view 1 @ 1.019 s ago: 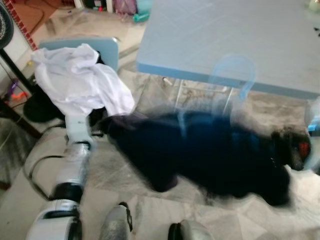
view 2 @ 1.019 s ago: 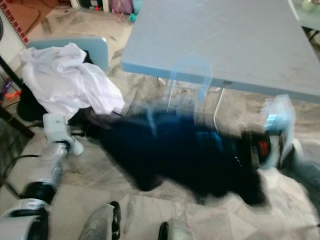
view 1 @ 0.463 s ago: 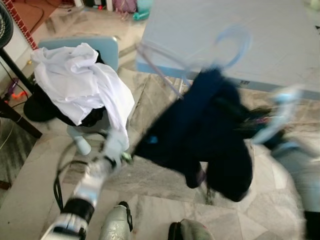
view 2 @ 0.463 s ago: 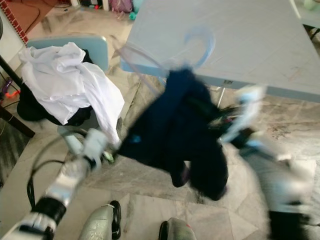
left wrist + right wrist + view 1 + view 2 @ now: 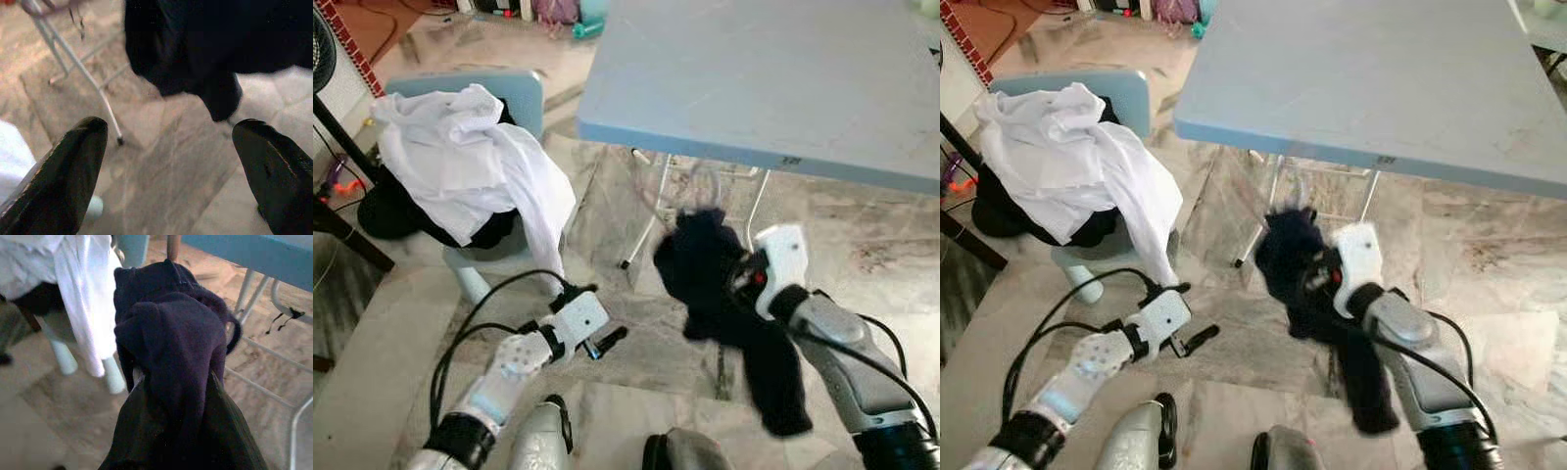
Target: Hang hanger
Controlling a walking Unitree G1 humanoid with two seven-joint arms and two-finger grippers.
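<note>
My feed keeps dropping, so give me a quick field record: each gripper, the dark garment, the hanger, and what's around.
right gripper: shut on dark garment
dark garment: bunched over the fingers, tail hanging toward the floor
hanger: pale hook showing above the garment, blurred
left gripper: open, holding nothing, low over the floor
table: light blue, just ahead
chair: ahead on the left, white shirt draped over it

Dark garment (image 5: 724, 294) now bunched, lowered.

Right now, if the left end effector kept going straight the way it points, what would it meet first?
Probably the dark garment hanging from the right end effector. The left end effector is open and aimed just under it, so it might pass below to the marble floor; depth is unclear.
</note>
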